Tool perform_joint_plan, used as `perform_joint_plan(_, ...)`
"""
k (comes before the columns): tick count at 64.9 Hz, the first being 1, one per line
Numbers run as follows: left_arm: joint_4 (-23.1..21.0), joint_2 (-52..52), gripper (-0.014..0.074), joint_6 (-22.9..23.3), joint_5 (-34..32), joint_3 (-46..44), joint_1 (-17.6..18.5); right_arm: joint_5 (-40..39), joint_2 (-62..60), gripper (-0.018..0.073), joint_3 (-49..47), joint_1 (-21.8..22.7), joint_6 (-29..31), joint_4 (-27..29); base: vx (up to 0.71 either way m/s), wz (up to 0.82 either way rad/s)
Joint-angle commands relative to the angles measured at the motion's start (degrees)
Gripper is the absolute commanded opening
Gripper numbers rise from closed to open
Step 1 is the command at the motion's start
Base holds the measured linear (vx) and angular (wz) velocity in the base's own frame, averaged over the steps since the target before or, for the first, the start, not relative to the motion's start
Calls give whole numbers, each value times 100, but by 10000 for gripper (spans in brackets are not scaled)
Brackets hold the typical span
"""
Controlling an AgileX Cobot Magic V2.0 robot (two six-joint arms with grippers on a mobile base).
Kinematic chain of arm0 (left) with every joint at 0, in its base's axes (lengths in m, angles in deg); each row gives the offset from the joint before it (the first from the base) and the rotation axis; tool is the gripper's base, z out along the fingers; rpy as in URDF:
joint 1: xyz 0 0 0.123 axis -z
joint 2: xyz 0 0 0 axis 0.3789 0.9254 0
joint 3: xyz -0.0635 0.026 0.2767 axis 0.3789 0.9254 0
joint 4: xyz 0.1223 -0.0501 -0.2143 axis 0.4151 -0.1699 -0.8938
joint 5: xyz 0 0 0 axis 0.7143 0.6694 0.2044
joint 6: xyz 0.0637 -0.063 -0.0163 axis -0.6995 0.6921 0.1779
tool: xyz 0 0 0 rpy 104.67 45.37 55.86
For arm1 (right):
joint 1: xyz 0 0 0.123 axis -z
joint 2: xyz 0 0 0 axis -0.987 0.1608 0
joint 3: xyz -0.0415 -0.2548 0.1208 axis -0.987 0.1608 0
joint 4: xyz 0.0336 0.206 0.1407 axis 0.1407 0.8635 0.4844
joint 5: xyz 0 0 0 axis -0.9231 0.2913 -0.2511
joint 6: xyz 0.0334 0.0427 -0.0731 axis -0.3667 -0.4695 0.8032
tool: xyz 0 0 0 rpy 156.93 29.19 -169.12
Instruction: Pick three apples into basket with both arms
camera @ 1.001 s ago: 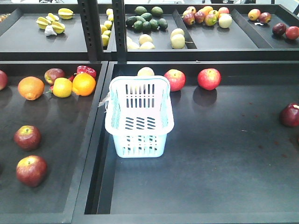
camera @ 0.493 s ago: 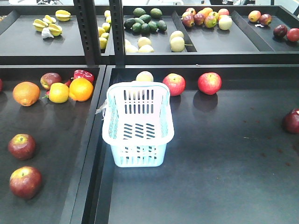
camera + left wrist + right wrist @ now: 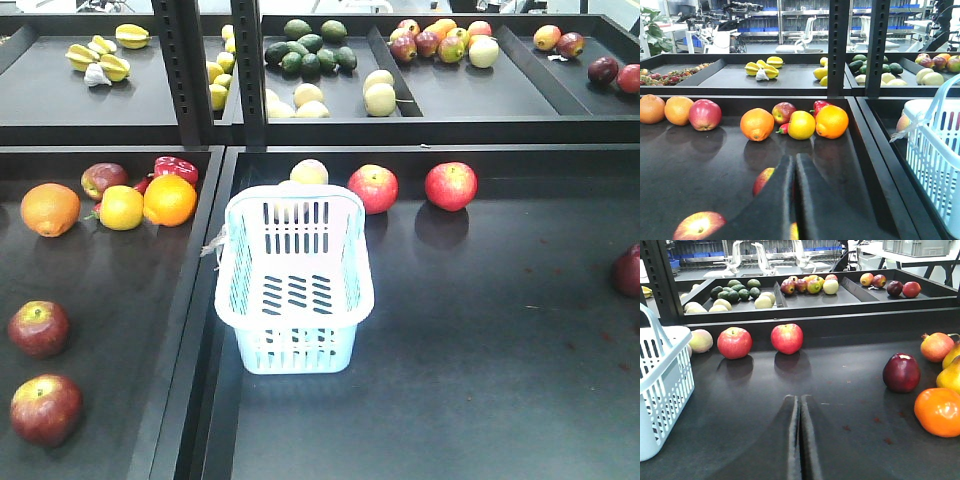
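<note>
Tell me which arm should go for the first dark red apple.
Left. The left gripper, shut, has two dark red apples close by: one just past its tip, another beside it. The right gripper, also shut, has only one dark apple, farther off to its right.

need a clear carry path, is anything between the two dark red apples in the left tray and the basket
Only the raised tray walls separate the apples from the basket; no fruit lies between them.
</note>
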Motion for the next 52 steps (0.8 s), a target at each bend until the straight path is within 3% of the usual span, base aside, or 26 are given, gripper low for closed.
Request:
perform_joint_plan(1,-59,-81,-6,9,-415,134,36,-432,-60,-4,62,40,12,-25,4,0)
perform_joint_plan(52,-59,-81,-6,9,-415,134,36,-404,-60,-4,62,40,12,-25,2,0)
